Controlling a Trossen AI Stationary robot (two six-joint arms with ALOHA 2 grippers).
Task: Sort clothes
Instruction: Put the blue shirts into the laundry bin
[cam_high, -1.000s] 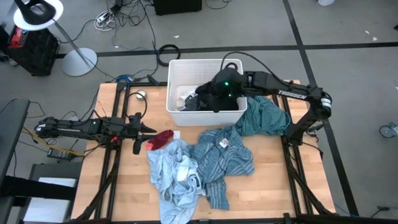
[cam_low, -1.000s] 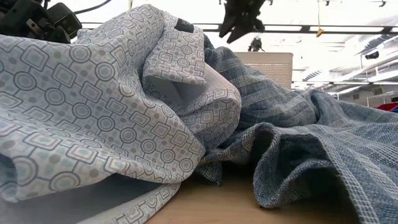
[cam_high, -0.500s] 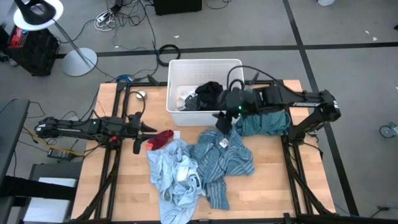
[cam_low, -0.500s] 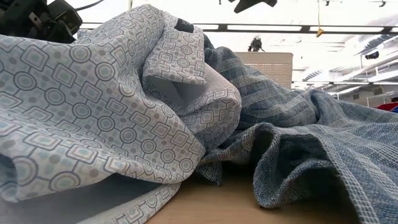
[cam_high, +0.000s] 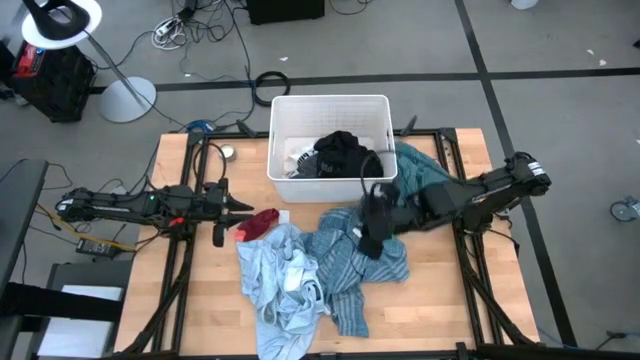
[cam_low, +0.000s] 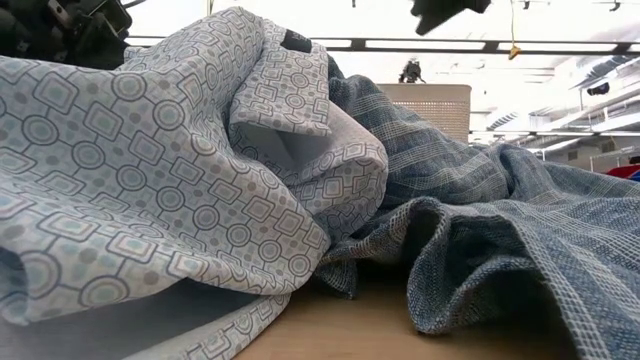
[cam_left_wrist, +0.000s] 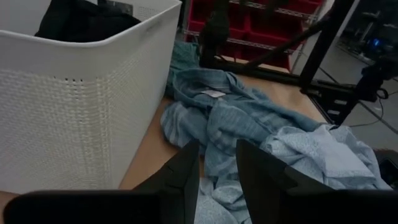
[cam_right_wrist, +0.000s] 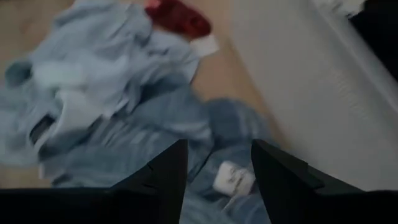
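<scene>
Right gripper (cam_high: 370, 232) has swung out of the white rectangular plastic bin (cam_high: 283, 112) and now hangs over the blue striped woven shirt (cam_high: 345, 262) at the middle of the wooden table (cam_high: 205, 290); a second ago it sat over the bin's front edge. Its two dark fingers (cam_right_wrist: 165, 174) stand apart with nothing between them (wrist view shows only cloth and a white label below).

Left gripper (cam_high: 222, 207) waits at the table's left side, just beside the small red garment (cam_high: 259, 223). Its fingers (cam_left_wrist: 180, 180) are parted, holding nothing.

Clothes: black garment (cam_high: 340, 155) heaped inside the bin, a scrap of white cloth (cam_high: 299, 156) beside it. Teal garment (cam_high: 425, 178) lies against the bin's right front corner. Light blue patterned shirt (cam_high: 280, 285) sprawls toward the front edge, touching the striped shirt.

Low view: patterned shirt (cam_low: 150, 170) fills the left, striped shirt (cam_low: 500, 230) the right, both resting on the tabletop.
</scene>
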